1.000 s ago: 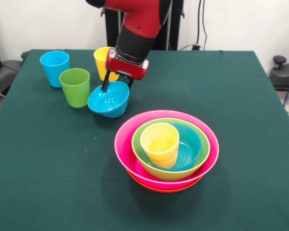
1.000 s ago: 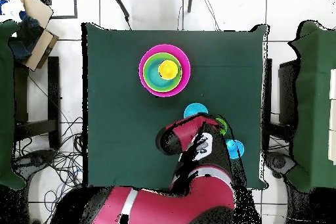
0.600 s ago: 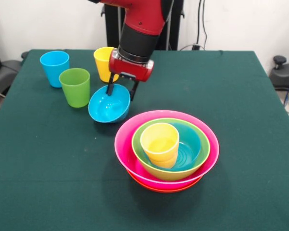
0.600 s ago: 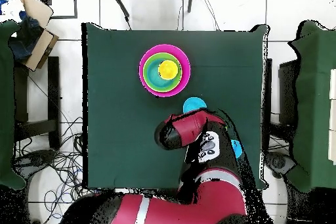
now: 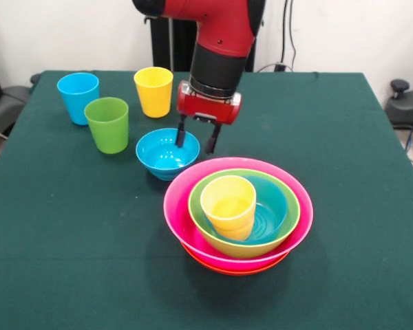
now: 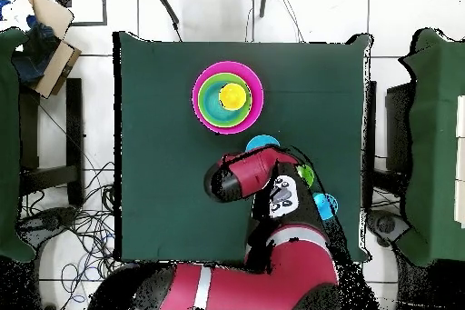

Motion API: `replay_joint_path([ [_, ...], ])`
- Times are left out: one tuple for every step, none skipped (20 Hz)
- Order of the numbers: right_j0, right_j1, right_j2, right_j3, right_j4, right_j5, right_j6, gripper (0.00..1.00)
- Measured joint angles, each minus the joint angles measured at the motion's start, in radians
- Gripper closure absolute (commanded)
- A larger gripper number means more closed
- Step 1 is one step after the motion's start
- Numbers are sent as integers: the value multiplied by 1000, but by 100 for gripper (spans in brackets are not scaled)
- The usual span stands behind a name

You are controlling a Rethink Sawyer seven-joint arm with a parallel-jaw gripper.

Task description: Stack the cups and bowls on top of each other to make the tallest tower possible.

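Under the red and black arm, the fingers (image 5: pixel 195 137) hang spread apart, one dipping over the far rim of the small glossy blue plastic bowl (image 5: pixel 166 154), which sits upright on the green-clothed desk (image 5: pixel 69 227), the other just outside that rim. Nearer the camera than the fingers sits the nest of bowls: a large pink bowl (image 5: pixel 193 227) on a wide orange one (image 5: pixel 224 268), holding a lime green bowl (image 5: pixel 244 249) with a squat yellow-orange stepped cup (image 5: pixel 228 206) inside. Off to the side of the fingers stand the yellow tumbler (image 5: pixel 153 91), green tumbler (image 5: pixel 107 124) and light blue tumbler (image 5: pixel 78 97).
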Motion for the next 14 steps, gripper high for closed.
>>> replay_joint_path([
  [1, 4, 0, 0, 0, 0, 0, 0],
  [3, 9, 0, 0, 0, 0, 0, 0],
  [4, 13, 0, 0, 0, 0, 0, 0],
  [7, 19, 0, -1, 0, 0, 0, 0],
  [9, 26, 0, -2, 0, 0, 0, 0],
  [14, 33, -1, -2, 0, 0, 0, 0],
  [18, 39, -2, -3, 0, 0, 0, 0],
  [21, 42, -3, -4, 0, 0, 0, 0],
  [24, 46, -5, -6, 0, 0, 0, 0],
  [29, 52, -7, -8, 0, 0, 0, 0],
  [32, 55, -9, -9, 0, 0, 0, 0],
  [35, 58, -11, -10, 0, 0, 0, 0],
  [40, 62, -15, -13, 0, 0, 0, 0],
  [51, 67, -26, -22, 0, 0, 0, 100],
])
